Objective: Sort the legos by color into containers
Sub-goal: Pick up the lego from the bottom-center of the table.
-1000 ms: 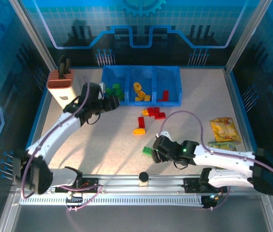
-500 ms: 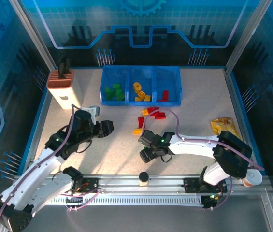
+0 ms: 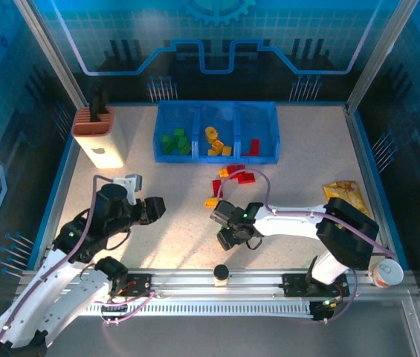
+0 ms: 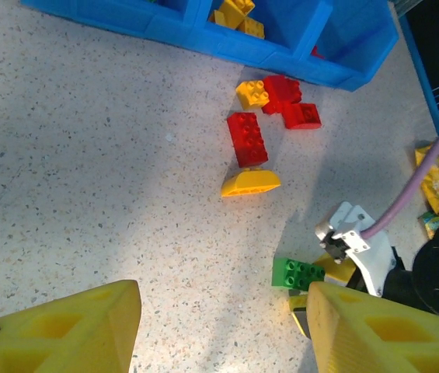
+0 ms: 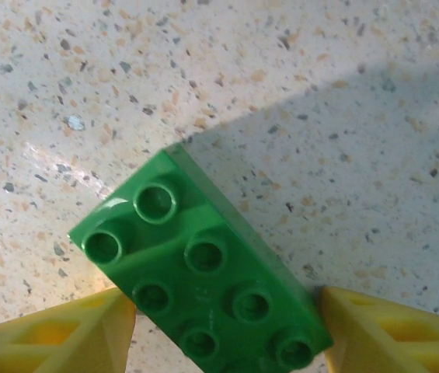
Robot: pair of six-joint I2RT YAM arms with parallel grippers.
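A green lego (image 5: 203, 287) lies studs-up on the speckled table, and my right gripper (image 5: 227, 342) is closing on it, a yellow finger by each long side. From above, that right gripper (image 3: 226, 236) sits at the table's near middle. The left wrist view has the same green lego (image 4: 298, 273) beside the right arm's white wrist. My left gripper (image 4: 219, 342) hangs open over bare table, holding nothing; from above, the left gripper (image 3: 154, 208) is left of centre. Loose red (image 4: 247, 139) and yellow legos (image 4: 250, 182) lie in front of the blue containers (image 3: 217, 158), which hold green (image 3: 174, 141), yellow (image 3: 215, 141) and red legos (image 3: 253, 146).
A brown-and-white block with black handles (image 3: 99, 134) stands at the back left. Yellow and green snack packets (image 3: 346, 197) lie at the right. A white cup (image 3: 386, 274) sits by the right arm's base. A black knob (image 3: 221, 272) stands on the front rail.
My left arm drew back from the green bin toward the near left. The right gripper shifted slightly left and its jaws narrowed onto the green lego.
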